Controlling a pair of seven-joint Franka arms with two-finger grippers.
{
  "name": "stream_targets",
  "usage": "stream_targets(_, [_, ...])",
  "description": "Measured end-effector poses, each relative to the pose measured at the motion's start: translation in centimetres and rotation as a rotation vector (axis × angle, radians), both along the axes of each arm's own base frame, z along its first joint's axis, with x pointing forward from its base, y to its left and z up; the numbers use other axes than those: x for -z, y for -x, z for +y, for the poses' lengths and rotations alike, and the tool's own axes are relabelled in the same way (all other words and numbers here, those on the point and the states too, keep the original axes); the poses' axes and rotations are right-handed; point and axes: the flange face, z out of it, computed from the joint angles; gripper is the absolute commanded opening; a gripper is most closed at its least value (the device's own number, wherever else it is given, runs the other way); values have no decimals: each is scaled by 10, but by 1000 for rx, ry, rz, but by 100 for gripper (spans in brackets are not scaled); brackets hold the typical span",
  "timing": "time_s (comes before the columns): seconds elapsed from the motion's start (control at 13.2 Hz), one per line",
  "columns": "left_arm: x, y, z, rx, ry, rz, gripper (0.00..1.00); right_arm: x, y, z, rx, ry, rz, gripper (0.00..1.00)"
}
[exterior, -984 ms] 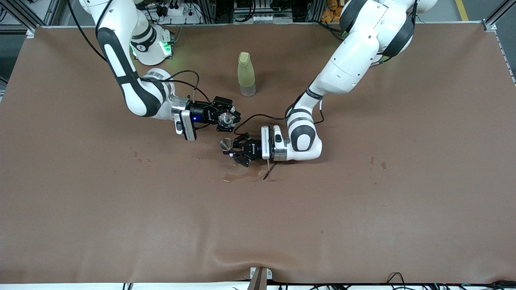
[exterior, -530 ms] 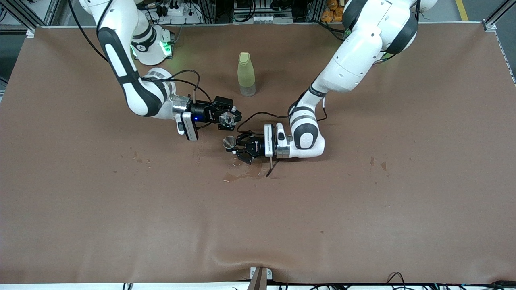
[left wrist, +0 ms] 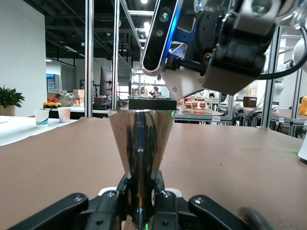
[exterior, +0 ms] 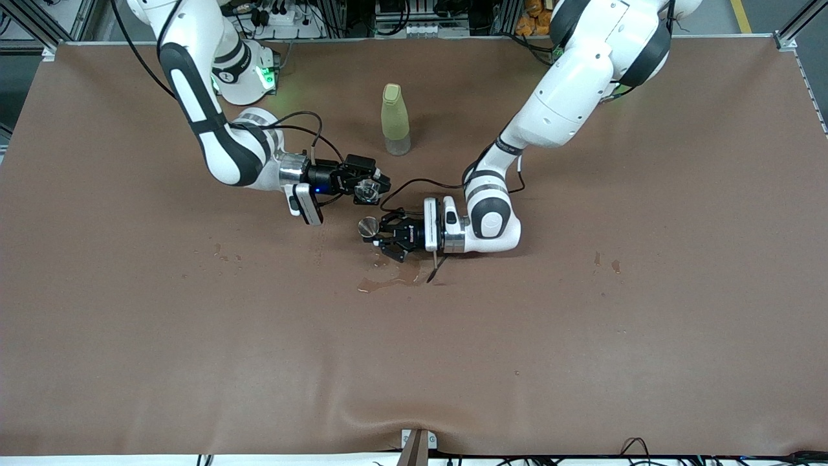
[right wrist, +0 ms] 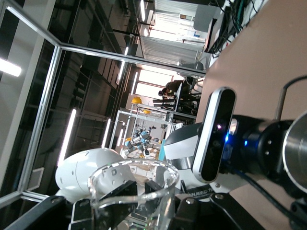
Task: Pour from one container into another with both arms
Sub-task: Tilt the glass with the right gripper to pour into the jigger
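My right gripper (exterior: 369,188) is shut on a clear glass beaker (exterior: 369,189), held on its side well above the table; the right wrist view shows its rim (right wrist: 135,184) between my fingers. Right beside it, my left gripper (exterior: 376,234) is shut on a small shiny metal cone cup (exterior: 368,226). In the left wrist view the cup (left wrist: 140,142) stands upright between the jaws, with the right gripper's body (left wrist: 229,45) hanging just above it. The beaker's mouth is a short way above the cup's rim. Whether the beaker holds any liquid cannot be seen.
A yellow-green bottle (exterior: 395,120) stands upright nearer the robots' bases. A wet puddle (exterior: 387,280) lies on the brown cloth just under the left gripper, next to a dark cable hanging from the left wrist. Small wet spots (exterior: 605,262) mark the cloth toward the left arm's end.
Both grippers have shifted slightly toward the left arm's end and the bases. The right wrist has turned, tipping the beaker closer over the metal cup.
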Motion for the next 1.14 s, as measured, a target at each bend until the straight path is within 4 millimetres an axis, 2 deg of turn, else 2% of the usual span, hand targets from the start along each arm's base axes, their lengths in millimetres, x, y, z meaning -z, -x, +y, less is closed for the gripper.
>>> stream_targets(0.76, [0, 4, 8, 8, 24, 13, 0, -3, 0, 2, -17, -37, 187, 0])
stream_targets(1.14, [-1, 16, 6, 18, 22, 13, 0, -5, -1, 2, -23, -51, 251, 0])
